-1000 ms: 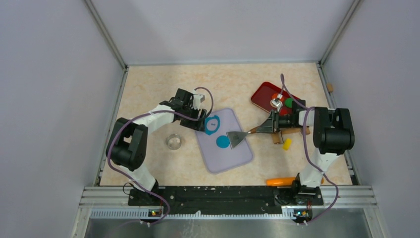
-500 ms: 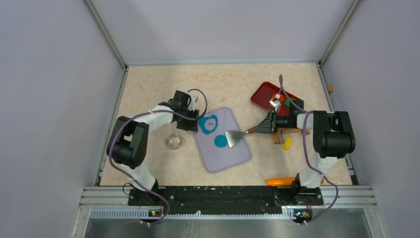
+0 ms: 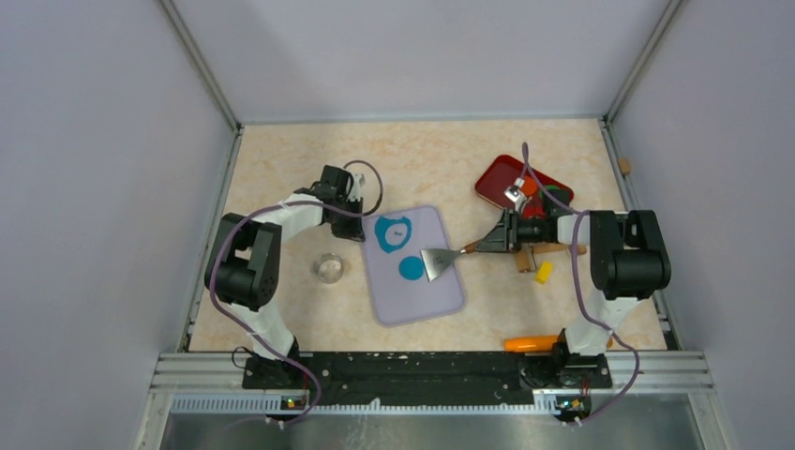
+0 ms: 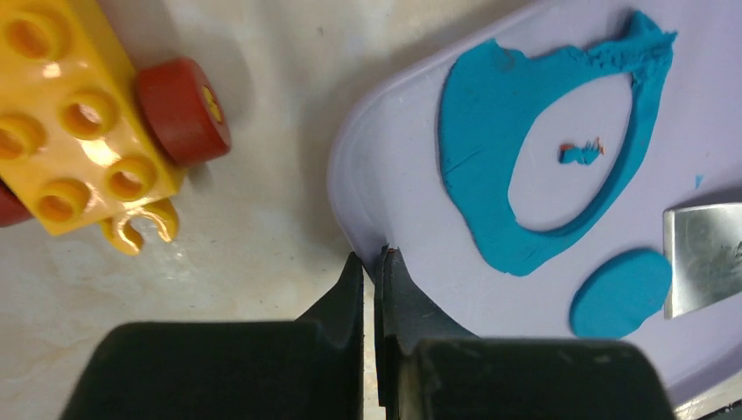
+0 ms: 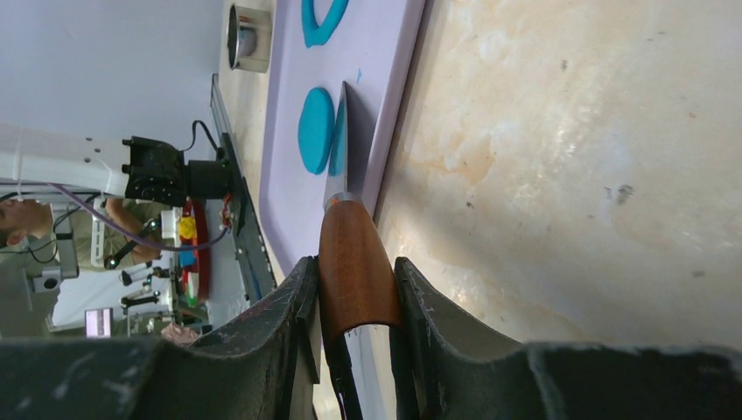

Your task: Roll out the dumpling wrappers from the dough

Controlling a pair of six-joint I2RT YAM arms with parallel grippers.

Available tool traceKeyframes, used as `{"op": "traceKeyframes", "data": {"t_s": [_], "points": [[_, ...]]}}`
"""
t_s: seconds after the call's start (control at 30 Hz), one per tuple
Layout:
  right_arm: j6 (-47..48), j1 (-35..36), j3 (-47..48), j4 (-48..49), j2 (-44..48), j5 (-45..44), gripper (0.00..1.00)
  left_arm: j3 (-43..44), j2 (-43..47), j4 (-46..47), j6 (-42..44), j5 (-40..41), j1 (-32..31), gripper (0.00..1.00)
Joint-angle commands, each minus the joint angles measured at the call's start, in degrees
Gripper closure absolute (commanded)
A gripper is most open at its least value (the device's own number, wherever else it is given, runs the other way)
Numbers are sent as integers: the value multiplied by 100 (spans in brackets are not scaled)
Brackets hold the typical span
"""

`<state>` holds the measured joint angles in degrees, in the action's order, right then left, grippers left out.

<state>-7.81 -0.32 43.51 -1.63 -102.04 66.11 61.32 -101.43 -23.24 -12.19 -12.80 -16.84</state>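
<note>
Beige marbled tabletop (image 3: 281,169) between grey walls filled the overhead view. Within the last second the left gripper (image 3: 360,228) had left the dough and dropped to the left rim of the lavender mat (image 3: 427,300), and the mat had slid slightly leftward. That read as the arm anchoring the mat so the cut disc could be lifted. On the mat lay the dough (image 3: 382,231), a teal ring with a round hole, and just below it one dumpling wrapper (image 3: 410,268). The right gripper (image 3: 495,240) held a scraper (image 3: 438,263), its blade meeting the wrapper's right edge. A small round cup (image 3: 328,269) stood left of the mat.

From the left wrist, the left gripper (image 4: 374,262) was pinched almost fully together, seemingly on the mat's (image 4: 385,175) thin rim. The dough (image 4: 477,114) lay farther in, the wrapper (image 4: 619,291) beside the scraper (image 4: 704,254). A yellow toy brick car (image 4: 79,114) sat on bare table.

From the right wrist, the right gripper (image 5: 354,262) was clenched round the scraper's wooden handle. The blade (image 5: 337,149) lay low on the mat (image 5: 367,79) against the wrapper (image 5: 315,131); whether it had slipped underneath could not be told.
</note>
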Motion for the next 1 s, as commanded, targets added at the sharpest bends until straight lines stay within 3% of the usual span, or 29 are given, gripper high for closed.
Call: {"op": "traceKeyframes", "data": {"t_s": [0.0,0.2,0.5,0.97], "points": [[155,273,39,333,-136,-1378,100,-60,-255,-91,422,490,105,100],[-378,388,-15,766,-221,-1537,100,-80,-220,-179,464,695,234,100],[-843,672,-367,1509,-135,-1651,100,-117,-216,-76,15,320,256,100],[-340,745,-116,774,-128,-1594,100,10,-347,53,-27,192,260,100]]}}
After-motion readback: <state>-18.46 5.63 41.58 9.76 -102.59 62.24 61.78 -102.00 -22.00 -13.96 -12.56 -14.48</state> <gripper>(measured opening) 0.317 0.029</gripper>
